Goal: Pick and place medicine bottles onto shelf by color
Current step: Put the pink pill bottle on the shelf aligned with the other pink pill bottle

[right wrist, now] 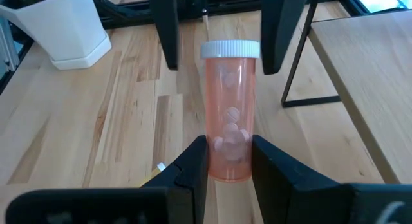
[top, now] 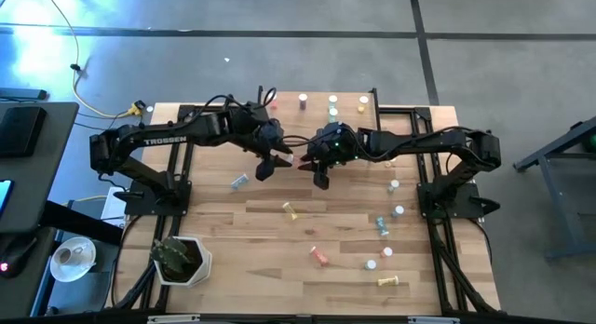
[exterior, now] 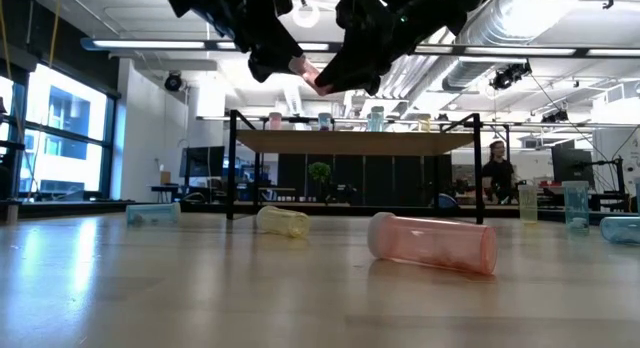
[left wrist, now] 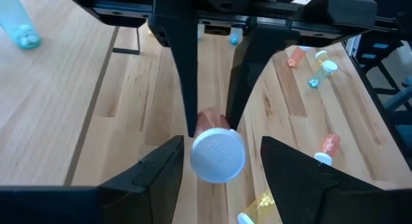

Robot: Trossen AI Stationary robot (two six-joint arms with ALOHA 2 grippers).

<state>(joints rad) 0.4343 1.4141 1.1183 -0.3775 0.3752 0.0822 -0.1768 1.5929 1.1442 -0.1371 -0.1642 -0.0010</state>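
Pink bottle, white cap: held in the air above the table's middle, clamped at its base between the fingers of the right gripper. Left gripper: jaws spread, one finger either side of the cap, not touching. Shelf: far side of the table, five bottles standing on it. Other bottles: scattered on the table, mostly right.

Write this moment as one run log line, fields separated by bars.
stage: handover in air | right gripper: shut on pink bottle | left gripper: open around its cap | shelf: five bottles
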